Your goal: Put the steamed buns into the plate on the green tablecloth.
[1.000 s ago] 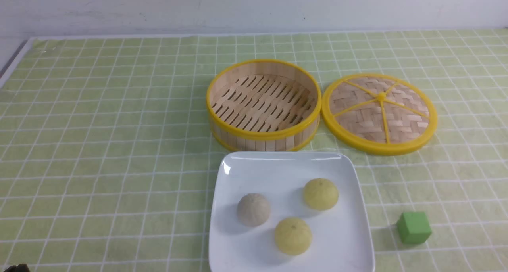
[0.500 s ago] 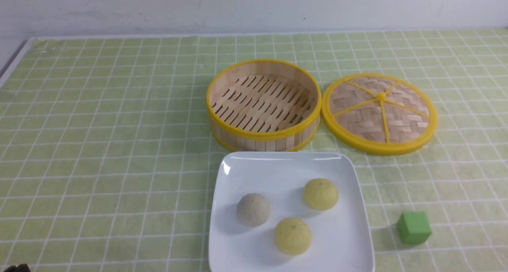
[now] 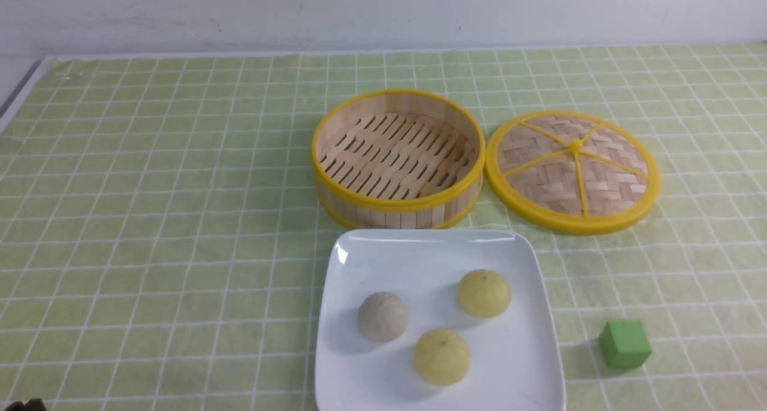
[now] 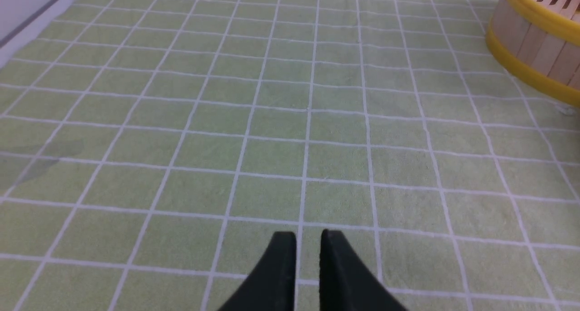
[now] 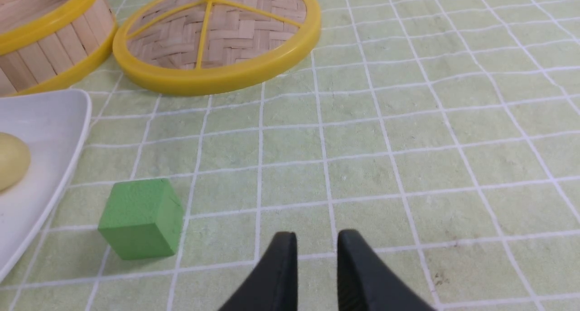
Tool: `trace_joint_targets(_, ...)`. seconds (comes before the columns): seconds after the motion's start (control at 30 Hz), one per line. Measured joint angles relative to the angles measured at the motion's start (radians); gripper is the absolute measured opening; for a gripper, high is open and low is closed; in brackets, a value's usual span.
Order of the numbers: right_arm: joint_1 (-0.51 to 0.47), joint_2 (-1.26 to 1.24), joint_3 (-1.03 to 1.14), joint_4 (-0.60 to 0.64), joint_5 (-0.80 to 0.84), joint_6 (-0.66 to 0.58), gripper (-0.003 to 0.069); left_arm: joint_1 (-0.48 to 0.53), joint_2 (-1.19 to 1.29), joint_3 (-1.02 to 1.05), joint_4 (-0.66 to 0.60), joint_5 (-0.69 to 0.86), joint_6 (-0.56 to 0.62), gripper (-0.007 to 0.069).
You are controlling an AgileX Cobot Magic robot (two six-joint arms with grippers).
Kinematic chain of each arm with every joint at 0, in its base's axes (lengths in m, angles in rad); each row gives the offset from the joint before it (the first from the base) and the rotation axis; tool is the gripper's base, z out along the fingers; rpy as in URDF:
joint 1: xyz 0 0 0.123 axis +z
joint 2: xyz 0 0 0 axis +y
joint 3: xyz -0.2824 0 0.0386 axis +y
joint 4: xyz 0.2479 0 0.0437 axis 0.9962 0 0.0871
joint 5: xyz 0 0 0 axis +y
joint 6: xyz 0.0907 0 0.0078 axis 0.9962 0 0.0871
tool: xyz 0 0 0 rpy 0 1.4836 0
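On the plate [image 3: 359, 255], I see all three steamed buns [image 3: 442, 356] unmoved since before; beside it both the left gripper [image 4: 308, 238] and right gripper [image 5: 316, 239] stand slightly apart, empty.

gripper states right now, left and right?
Left gripper: fingers slightly apart, holding nothing, over bare green tablecloth.
Right gripper: fingers apart, empty.

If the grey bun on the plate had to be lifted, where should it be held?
Probably from straight above, closing across the widest part of the grey bun just above the plate. It is a low dome sitting flat, with clear gaps to both yellow buns.
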Motion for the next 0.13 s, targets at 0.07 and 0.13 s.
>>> trace_joint_targets(0.07, 0.000, 0.000, 0.000, 0.000, 0.000, 0.000, 0.0157, 0.000, 0.000, 0.000, 0.005, 0.001, 0.000, 0.0120)
trace_joint_targets(0.13, 0.000, 0.000, 0.000, 0.000, 0.000, 0.000, 0.0160, 0.000, 0.000, 0.000, 0.006, 0.001, 0.000, 0.0123)
